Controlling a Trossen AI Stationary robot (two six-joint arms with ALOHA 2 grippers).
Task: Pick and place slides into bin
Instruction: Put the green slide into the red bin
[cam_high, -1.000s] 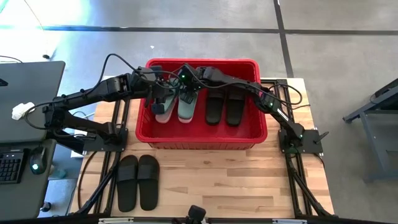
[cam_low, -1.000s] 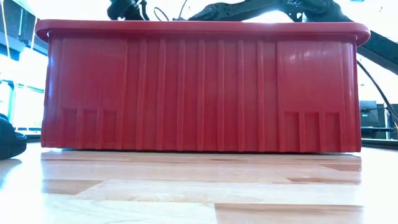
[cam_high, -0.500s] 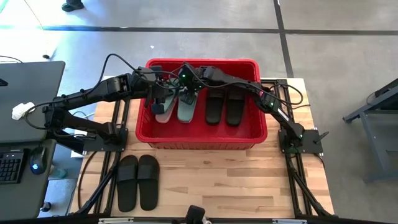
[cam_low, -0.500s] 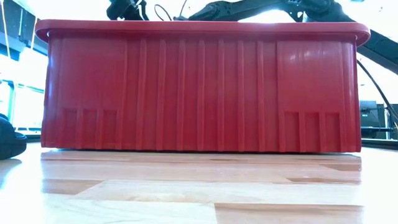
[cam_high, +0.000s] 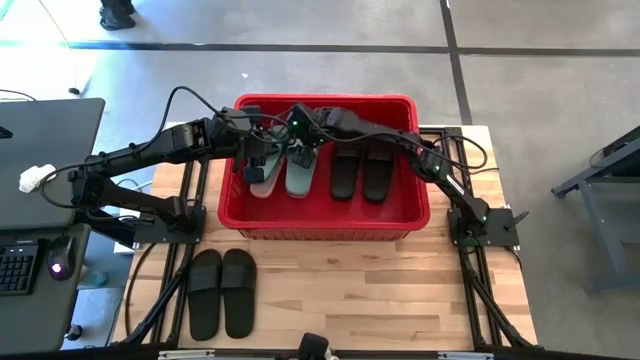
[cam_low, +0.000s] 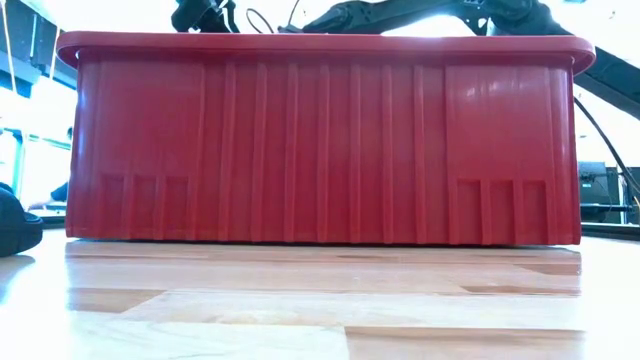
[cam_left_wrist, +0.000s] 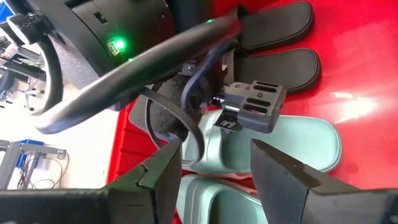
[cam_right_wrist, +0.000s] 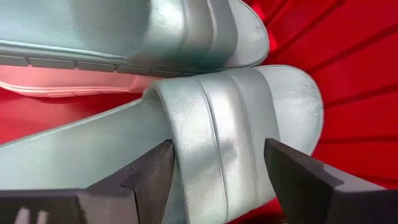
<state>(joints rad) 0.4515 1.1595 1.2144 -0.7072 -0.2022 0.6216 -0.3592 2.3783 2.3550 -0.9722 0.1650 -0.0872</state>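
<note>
Looking down, the high view shows both arms reaching into the red bin (cam_high: 325, 222) at the far side of the worktop (cam_high: 350, 290). The left end effector (cam_high: 254, 165) and right end effector (cam_high: 303, 150) sit over a green pair (cam_high: 285, 172); a black pair (cam_high: 361, 172) lies beside it in the bin, and another black pair (cam_high: 221, 292) waits on the worktop in front.

Low view: only the bin's ribbed front wall (cam_low: 320, 140) shows, with arm links above its rim.

Left wrist view: the left fingers (cam_left_wrist: 163, 169) stand apart over a green slide (cam_left_wrist: 292, 146), holding nothing; the right arm crosses in front.

Right wrist view: the right fingers (cam_right_wrist: 152, 171) are spread wide on either side of a green strap (cam_right_wrist: 230, 124) without pinching it; pale pink (cam_right_wrist: 56, 87) shows beneath the other green slide.

The slides look light, soft and flexible, with a grippy textured surface; the raised strap is probably the best hold.
</note>
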